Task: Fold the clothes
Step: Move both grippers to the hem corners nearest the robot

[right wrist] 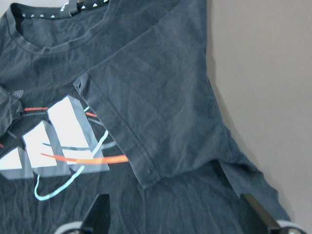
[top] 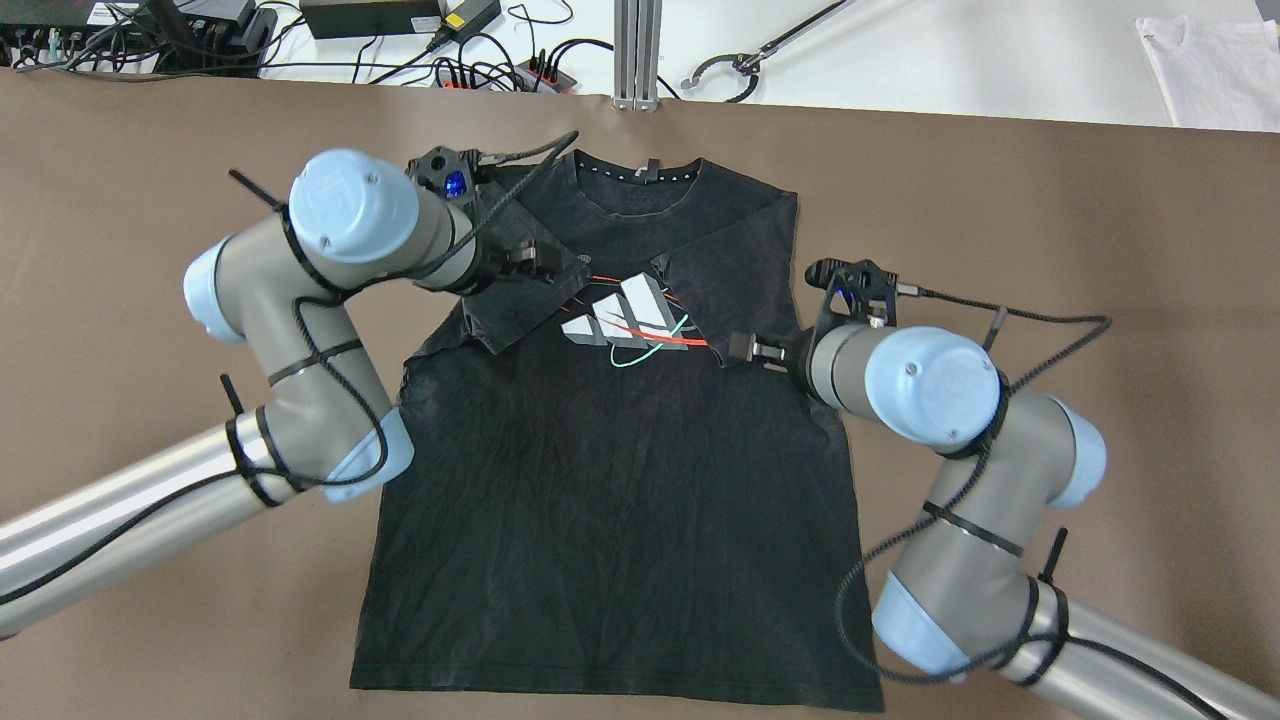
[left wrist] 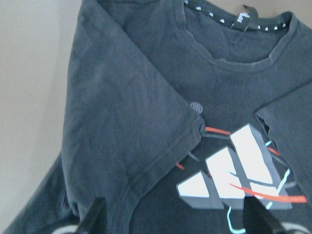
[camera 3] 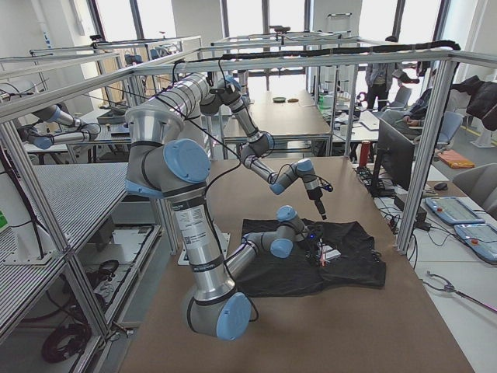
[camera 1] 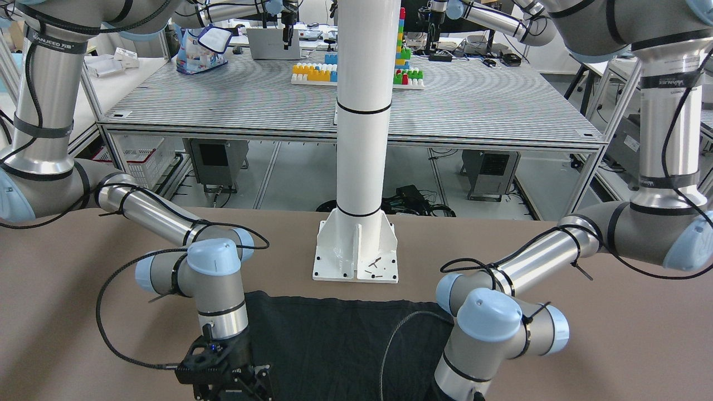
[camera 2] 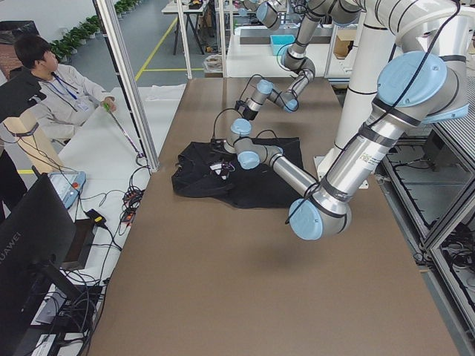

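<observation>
The clothes are one black T-shirt [top: 610,480] lying flat on the brown table, its white, red-striped print [top: 630,322] facing up. Both sleeves are folded inward over the chest. My left gripper [top: 535,262] is open and empty well above the folded left sleeve [left wrist: 126,122]. My right gripper [top: 748,348] is open and empty over the hem of the folded right sleeve [right wrist: 161,107]. In each wrist view the two fingertips [left wrist: 92,217] [right wrist: 97,217] stand wide apart with nothing between them. The shirt also shows in the front view [camera 1: 334,345].
The white pole's base [camera 1: 356,253] is bolted to the table just behind the shirt's hem. Cables and power strips [top: 400,40] and an aluminium post [top: 637,50] line the far edge. A white cloth [top: 1210,60] lies beyond the table. An operator [camera 2: 52,81] sits nearby.
</observation>
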